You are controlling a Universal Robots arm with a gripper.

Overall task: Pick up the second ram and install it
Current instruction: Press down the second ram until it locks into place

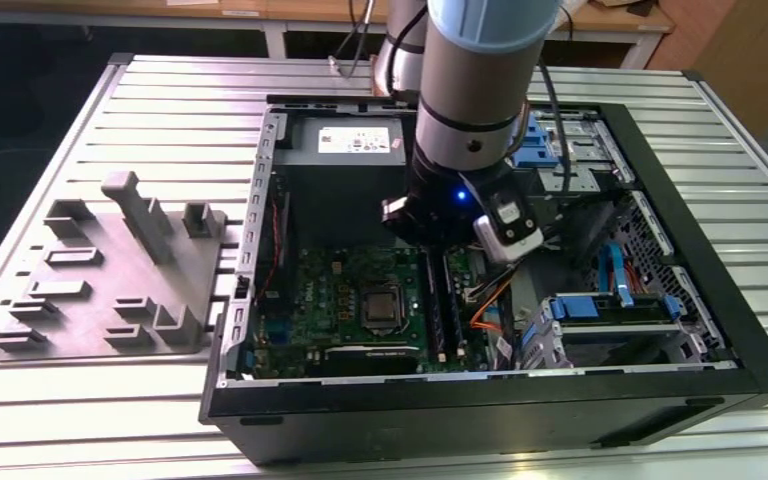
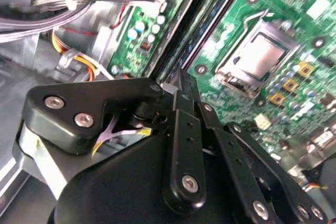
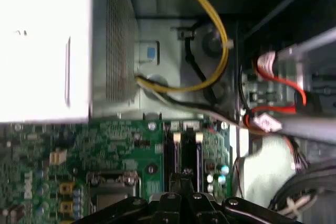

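Note:
My gripper (image 2: 181, 77) is down inside the open computer case, right over the long black slot rails (image 1: 446, 318) of the green motherboard (image 1: 344, 290). Its two black fingers are drawn together to a narrow tip. A thin dark greenish strip, the second ram (image 2: 202, 24), runs off from that tip along the rails, pinched between the fingers. In the first wrist view the gripper (image 3: 186, 176) tip sits at the near end of the two rails (image 3: 173, 156), away from their pale end clips. How deep the ram sits in a rail is hidden.
The CPU socket (image 1: 381, 308) lies beside the rails. Orange and yellow cables (image 1: 488, 300), a blue-tabbed drive cage (image 1: 604, 310) and the power supply (image 1: 344, 140) crowd the case. A grey moulded fixture tray (image 1: 111, 275) lies on the ribbed table at the exterior view's left.

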